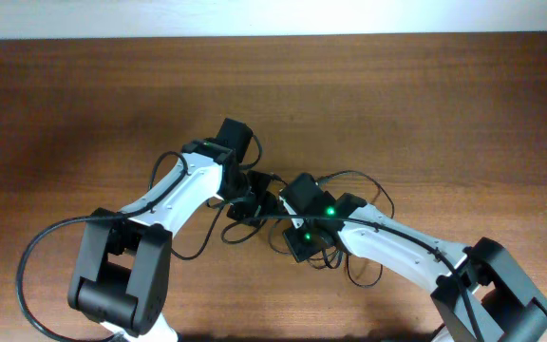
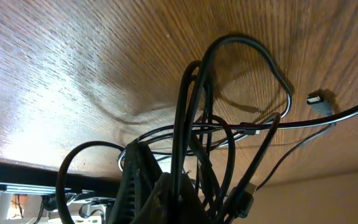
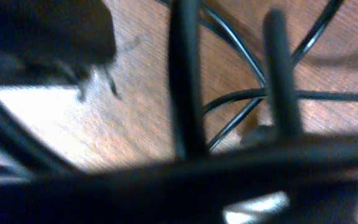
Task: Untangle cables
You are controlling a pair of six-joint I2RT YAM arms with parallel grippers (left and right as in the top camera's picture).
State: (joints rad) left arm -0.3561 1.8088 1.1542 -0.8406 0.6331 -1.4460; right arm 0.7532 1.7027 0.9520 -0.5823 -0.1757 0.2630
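The cables are bunched on the table. At the bunch, the left end effector seems pinched on several strands; the state of the right end effector, just beside the bunch, cannot be told. One strand should be drawn slowly away from the bunch.

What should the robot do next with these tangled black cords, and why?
Probably ease the left hand slowly away from the right hand. The cables are bunched in a knot between both hands, with loops crossing each other, and one plug end sits free at the side. A gentle pull might open the loops.
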